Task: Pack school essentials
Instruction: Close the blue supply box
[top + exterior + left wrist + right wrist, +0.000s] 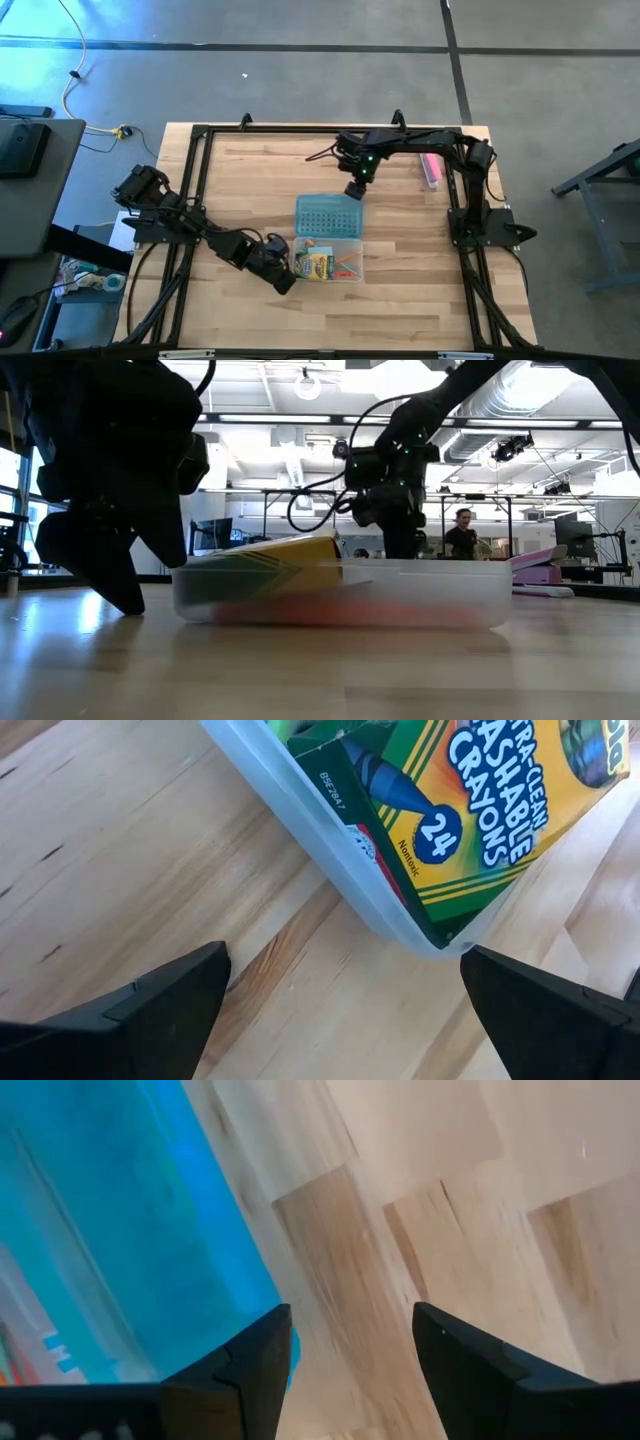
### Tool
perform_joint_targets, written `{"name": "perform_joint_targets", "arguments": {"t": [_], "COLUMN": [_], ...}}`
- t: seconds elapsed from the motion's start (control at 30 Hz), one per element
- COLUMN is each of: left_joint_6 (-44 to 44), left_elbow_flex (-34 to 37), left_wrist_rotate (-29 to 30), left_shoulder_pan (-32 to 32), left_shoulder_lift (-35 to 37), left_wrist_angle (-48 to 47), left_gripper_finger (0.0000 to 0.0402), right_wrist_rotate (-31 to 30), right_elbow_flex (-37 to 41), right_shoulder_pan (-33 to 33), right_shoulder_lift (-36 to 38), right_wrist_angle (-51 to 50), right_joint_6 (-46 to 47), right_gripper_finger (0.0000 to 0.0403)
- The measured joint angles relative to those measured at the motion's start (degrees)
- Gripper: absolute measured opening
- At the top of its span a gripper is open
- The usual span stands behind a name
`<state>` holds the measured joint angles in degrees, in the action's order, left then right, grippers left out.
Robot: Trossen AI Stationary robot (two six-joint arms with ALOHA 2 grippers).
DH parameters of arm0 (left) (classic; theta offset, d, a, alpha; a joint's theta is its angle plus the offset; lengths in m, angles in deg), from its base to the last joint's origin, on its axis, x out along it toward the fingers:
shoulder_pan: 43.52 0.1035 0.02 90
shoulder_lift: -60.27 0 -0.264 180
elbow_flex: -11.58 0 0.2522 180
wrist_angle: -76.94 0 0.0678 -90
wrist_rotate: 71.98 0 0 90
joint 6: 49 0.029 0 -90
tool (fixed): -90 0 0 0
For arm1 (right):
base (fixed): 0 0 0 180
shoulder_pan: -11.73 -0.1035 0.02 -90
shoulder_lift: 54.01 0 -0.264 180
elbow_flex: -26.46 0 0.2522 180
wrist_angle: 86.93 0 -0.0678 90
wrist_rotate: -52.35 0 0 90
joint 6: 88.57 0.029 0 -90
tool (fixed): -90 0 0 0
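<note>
A clear plastic case [352,244] sits near the table's middle. Inside lie the yellow-green crayon box [313,264] and orange pen or pencil pieces [346,268]. The case's teal lid [327,212] lies flat just beyond it. My left gripper [285,278] is open at the case's near left corner; in the left wrist view the corner [430,935] and crayon box [470,800] sit ahead of my left gripper [345,960]. My right gripper [356,190] is open over the lid's far right corner [250,1270]. Scissors are out of view.
A pink bar [431,168] lies by the far right edge, beside the right arm's base. A dark metal frame [200,180] borders the tabletop. Bare wood lies to the right of the case and along the near edge. A person [462,532] stands in the room beyond.
</note>
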<state>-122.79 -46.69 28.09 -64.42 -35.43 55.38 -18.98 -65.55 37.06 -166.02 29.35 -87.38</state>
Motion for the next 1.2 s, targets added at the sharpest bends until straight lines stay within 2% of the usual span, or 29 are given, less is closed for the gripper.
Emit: {"name": "perform_joint_targets", "arguments": {"t": [0.27,0.73,1.0,1.2], "left_joint_6": [0.19,-0.51,-4.83,-6.23], "left_elbow_flex": [0.0,0.04,0.04,0.04], "left_wrist_rotate": [0.1,0.74,1.87,2.16], "left_shoulder_pan": [0.02,0.22,0.26,0.26], "left_shoulder_lift": [-0.04,-0.09,-0.09,-0.09], "left_wrist_angle": [0.39,1.02,1.19,1.2], "left_gripper_finger": [0.0387,0.0388,0.0388,0.0388], "right_wrist_rotate": [1.36,0.94,0.46,-3.34], "right_elbow_flex": [-3.38,-8.84,-11.28,-14.31], "right_shoulder_pan": [-0.74,-4.02,-6.99,-9.65], "right_shoulder_lift": [0.0,0.0,0.02,0.02], "right_wrist_angle": [-3.35,-10.0,-12.91,-16.19], "right_joint_6": [-0.03,0.21,1.95,2.89], "right_gripper_finger": [0.0195,0.014,0.0116,0.0112]}}
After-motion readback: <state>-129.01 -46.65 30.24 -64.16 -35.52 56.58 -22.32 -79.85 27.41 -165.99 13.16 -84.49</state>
